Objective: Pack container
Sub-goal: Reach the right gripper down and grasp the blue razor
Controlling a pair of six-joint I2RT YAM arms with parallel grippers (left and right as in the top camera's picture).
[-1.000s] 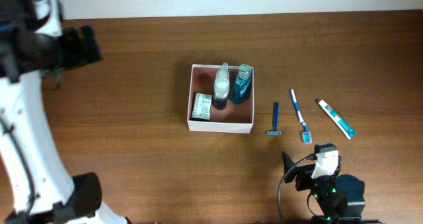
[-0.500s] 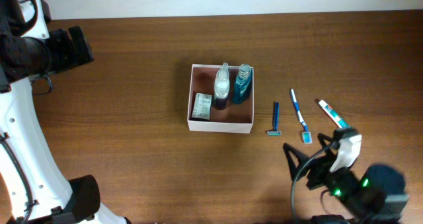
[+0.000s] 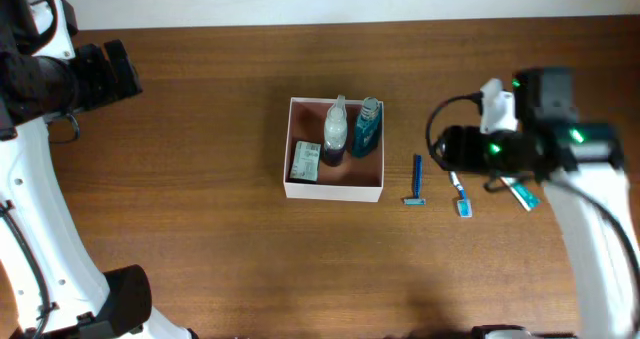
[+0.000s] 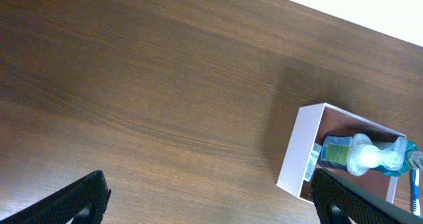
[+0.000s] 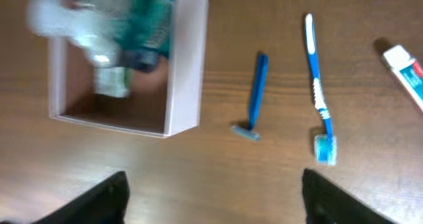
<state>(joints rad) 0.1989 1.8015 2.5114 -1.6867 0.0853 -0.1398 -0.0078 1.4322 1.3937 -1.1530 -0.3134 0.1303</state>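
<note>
Overhead, the right gripper (image 3: 445, 151) has swung from the near edge to above the toothbrush (image 3: 460, 191), beside the mid-table container (image 3: 335, 191). Left wrist: left gripper (image 4: 205, 207) spread, empty. Right wrist: jaws spread, empty; pickup likely next.

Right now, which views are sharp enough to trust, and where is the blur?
Overhead: table items sharp, but the right arm is motion-smeared and covers part of the toothpaste. Right wrist: whole frame blurred, the bottles in the container smeared worst; razor and toothbrush soft but readable. Left wrist: sharp, evenly lit, no glare.
</note>
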